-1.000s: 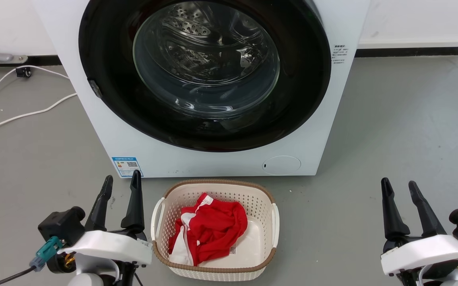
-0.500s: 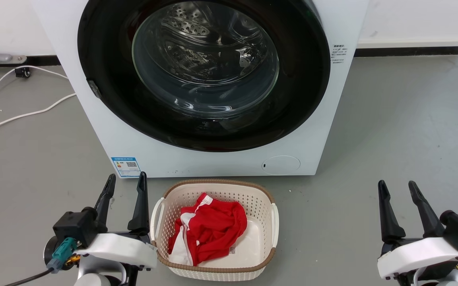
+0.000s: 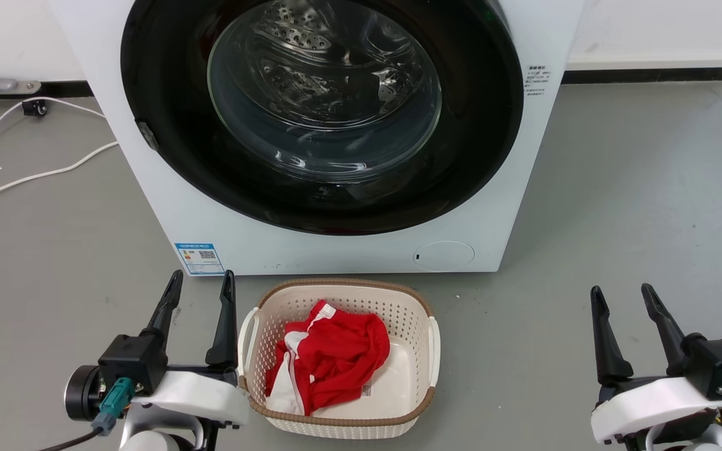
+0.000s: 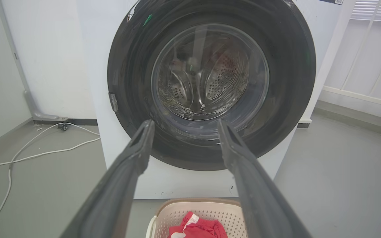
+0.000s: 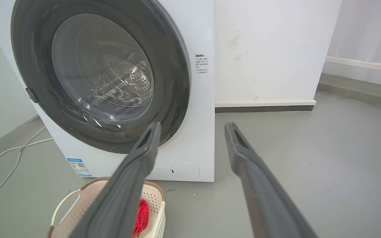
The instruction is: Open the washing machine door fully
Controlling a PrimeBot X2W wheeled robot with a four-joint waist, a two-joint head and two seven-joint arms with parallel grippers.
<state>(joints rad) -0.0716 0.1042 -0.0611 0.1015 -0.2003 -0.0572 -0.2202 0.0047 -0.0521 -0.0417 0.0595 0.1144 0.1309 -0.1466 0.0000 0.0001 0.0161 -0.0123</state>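
The white washing machine point(image 3: 336, 250) point(image 4: 184, 181) point(image 5: 200, 109) stands straight ahead on the grey floor. Its round glossy black washing machine door point(image 3: 167, 163) point(image 4: 131, 82) point(image 5: 177, 82) lies flush against the front, with the steel drum visible through the glass bowl. A small grey latch tab point(image 3: 146, 134) sits on the door's left rim. My left gripper point(image 3: 201, 283) point(image 4: 184, 127) is open at the lower left, well short of the door. At the lower right my right gripper point(image 3: 623, 296) point(image 5: 192, 129) is open too, nothing between its fingers.
A cream laundry basket point(image 3: 423, 351) point(image 5: 61, 211) holding red and white cloth point(image 3: 329, 354) stands on the floor just before the machine, beside my left gripper. White cables point(image 3: 35, 178) trail over the floor at the left. A wall runs behind the machine.
Both wrists have rolled, their camera housings swinging inward, and the left gripper has shifted slightly right toward the basket. The head view has tilted a little. The door has not moved.
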